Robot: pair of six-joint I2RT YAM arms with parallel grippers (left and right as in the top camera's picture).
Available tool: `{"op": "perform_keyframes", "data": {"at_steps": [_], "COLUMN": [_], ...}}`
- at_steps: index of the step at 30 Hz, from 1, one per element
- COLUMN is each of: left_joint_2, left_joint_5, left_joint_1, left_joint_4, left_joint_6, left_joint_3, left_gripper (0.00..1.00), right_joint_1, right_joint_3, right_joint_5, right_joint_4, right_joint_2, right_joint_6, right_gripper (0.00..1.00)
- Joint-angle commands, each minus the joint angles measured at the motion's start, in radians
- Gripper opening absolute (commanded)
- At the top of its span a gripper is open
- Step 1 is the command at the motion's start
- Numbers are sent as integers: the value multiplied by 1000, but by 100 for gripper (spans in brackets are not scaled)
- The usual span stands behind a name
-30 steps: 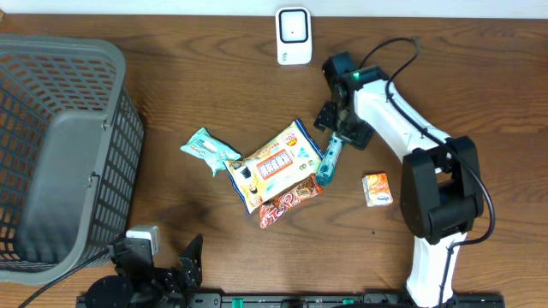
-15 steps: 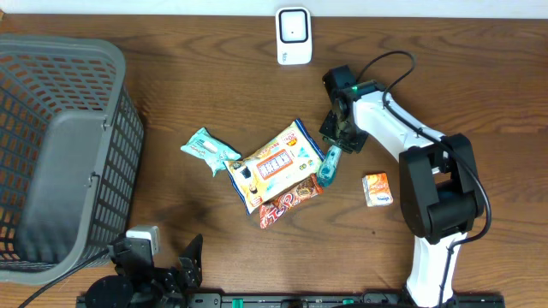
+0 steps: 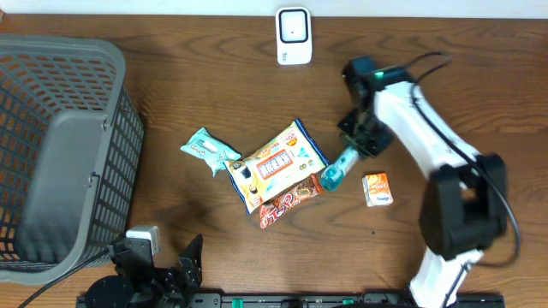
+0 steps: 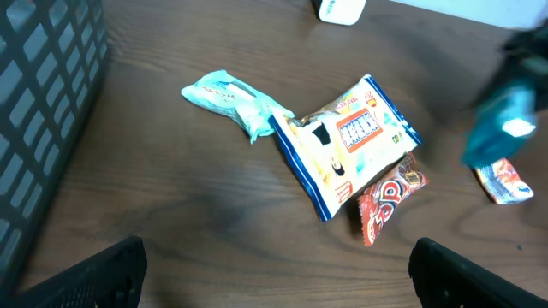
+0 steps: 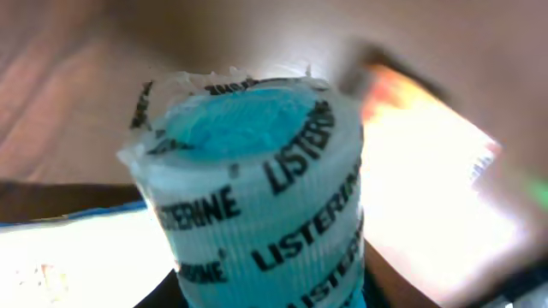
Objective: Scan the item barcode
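On the brown wooden surface (image 3: 171, 111), the right pincer (image 3: 358, 144), open a second ago, now grips the small teal Listerine mouthwash bottle (image 3: 336, 168) just right of the yellow-and-blue snack packet (image 3: 276, 162), so it can go to the far white scanner (image 3: 293, 36).

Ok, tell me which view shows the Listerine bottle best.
Right wrist: the Listerine bottle fills the frame, its label readable. Overhead shows it small, from above; left wrist shows only a teal blur.

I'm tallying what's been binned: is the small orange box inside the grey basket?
No: the small orange box lies on the table at the right, far from the grey basket at the left edge.
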Motion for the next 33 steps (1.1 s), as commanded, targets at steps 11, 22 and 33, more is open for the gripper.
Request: {"op": "perform_keyframes", "data": {"at_steps": [11,22,33], "left_joint_2": [0,0,0], "left_joint_5": [13,13,13], "left_joint_1": [4,4,4], "left_joint_4": [0,0,0], "left_joint_6": [2,2,2], "left_joint_3": [3,3,3], "left_gripper": [98,98,98], "right_joint_1": [-38,-24,-25], "right_joint_3": [1,-49,-49], "right_joint_5": [-319,-564,-586], "right_joint_4": [-412,-412,-412], "right_joint_2": [-160,-160,-160], "right_joint_6": [399,603,520], "right_gripper": [2,1,1]}}
